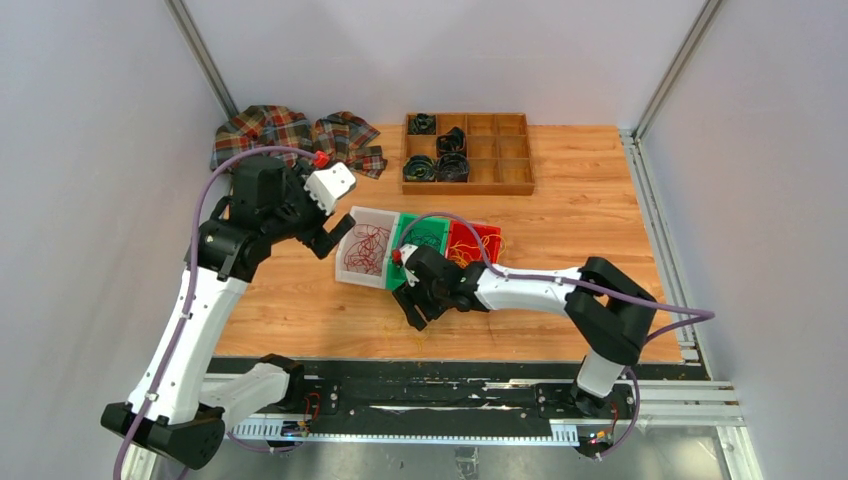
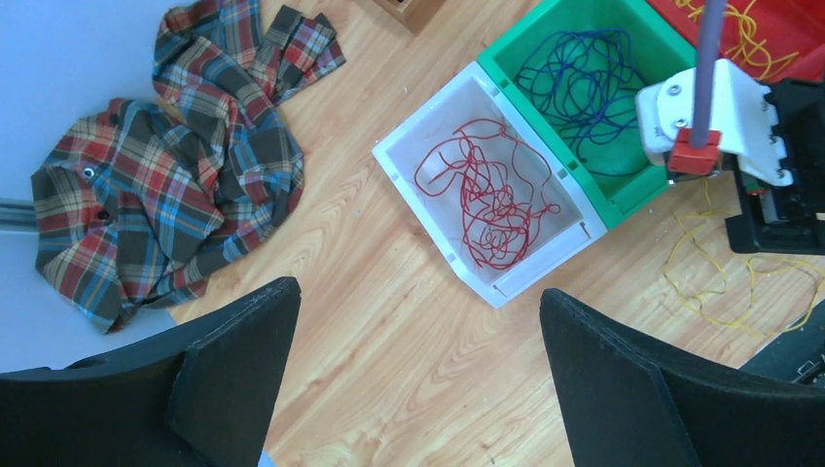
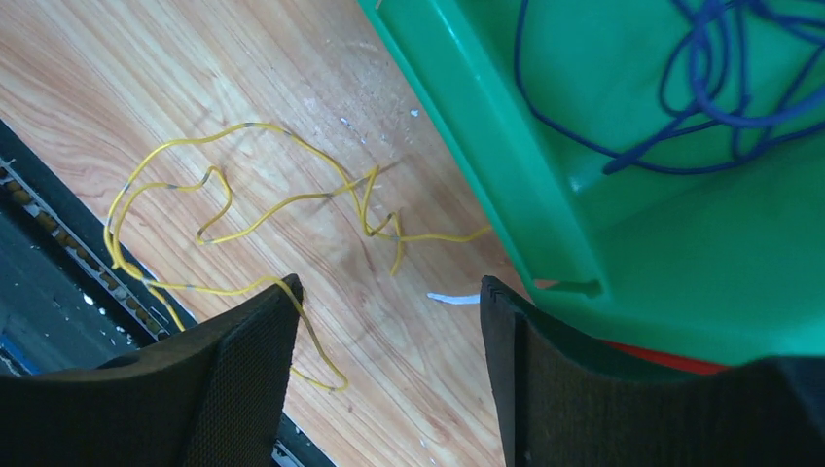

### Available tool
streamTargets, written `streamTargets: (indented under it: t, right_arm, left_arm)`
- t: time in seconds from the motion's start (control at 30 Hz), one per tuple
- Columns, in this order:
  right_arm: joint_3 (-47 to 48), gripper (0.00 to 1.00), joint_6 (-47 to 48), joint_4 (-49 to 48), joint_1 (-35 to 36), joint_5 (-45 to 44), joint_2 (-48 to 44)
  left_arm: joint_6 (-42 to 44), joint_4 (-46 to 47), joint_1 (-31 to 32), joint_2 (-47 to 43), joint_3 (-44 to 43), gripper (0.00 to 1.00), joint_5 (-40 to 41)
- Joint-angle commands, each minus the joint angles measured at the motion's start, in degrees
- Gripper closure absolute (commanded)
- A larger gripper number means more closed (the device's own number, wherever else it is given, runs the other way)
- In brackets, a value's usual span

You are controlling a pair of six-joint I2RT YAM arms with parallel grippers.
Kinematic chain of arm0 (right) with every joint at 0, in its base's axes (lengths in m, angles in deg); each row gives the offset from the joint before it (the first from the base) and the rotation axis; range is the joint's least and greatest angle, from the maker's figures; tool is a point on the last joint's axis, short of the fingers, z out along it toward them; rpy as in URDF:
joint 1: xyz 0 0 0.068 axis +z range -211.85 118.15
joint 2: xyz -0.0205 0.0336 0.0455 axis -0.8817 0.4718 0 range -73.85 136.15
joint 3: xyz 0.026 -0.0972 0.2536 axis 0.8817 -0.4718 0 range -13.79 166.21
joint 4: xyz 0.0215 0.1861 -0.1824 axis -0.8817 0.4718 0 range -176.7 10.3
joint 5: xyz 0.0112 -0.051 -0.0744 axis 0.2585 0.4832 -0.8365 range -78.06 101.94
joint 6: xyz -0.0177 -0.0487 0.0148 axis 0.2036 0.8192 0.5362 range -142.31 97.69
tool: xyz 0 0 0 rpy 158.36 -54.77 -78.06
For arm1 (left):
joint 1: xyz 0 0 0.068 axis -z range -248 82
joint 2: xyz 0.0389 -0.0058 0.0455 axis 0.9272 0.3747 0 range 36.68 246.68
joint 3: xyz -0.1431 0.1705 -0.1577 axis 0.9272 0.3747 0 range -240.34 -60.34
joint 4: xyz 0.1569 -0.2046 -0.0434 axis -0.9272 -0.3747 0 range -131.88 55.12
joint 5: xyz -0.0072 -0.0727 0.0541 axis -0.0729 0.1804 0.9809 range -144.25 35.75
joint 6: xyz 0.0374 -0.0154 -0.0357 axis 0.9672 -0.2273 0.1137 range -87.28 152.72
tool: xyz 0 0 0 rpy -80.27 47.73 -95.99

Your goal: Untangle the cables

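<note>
Left pincer [image 2: 418, 321] open, empty; right pincer [image 3: 389, 306] open over loose yellow cable [image 3: 292, 200] beside green bin [image 3: 467, 146]

You have bare surface [image 2: 389, 331] left of the white bin [image 2: 443, 112], showing through the gap between your spread left fingers [image 2: 233, 360]. The shirt [image 2: 175, 175] heaps up farther left, well apart from the bins. Your right fingers [image 3: 555, 389] hang just beside the green bin [image 3: 700, 263] wall, which closes off that side. A yellow cable [image 3: 253, 214] sprawls over the wood under them. The right wrist [image 2: 730, 107] overhangs the green bin's near edge.
</note>
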Motion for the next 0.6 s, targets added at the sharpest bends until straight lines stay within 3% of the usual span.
streamTargets:
  t: [0.0,0.13,0.33,0.57]
  right_arm:
    - [2.7,0.35,-2.9,-2.6,1.1,2.1,3.2]
    - [3.4,0.49,-3.7,-4.6,1.5,4.5,5.6]
    - [1.3,0.96,-3.7,-7.2,2.5,5.5,0.2]
    - [-1.8,0.99,-0.7,-9.2,2.5,9.7,-14.1]
  left_arm:
    - [0.7,-3.1,-0.5,-0.6,-0.8,0.02,-0.5]
    - [1.6,-3.6,-0.6,-1.6,-0.9,0.02,-1.3]
    - [2.7,-4.3,-0.5,-1.6,-0.7,0.02,-1.5]
    - [2.2,-4.5,-0.5,-0.7,-1.1,0.02,-4.1]
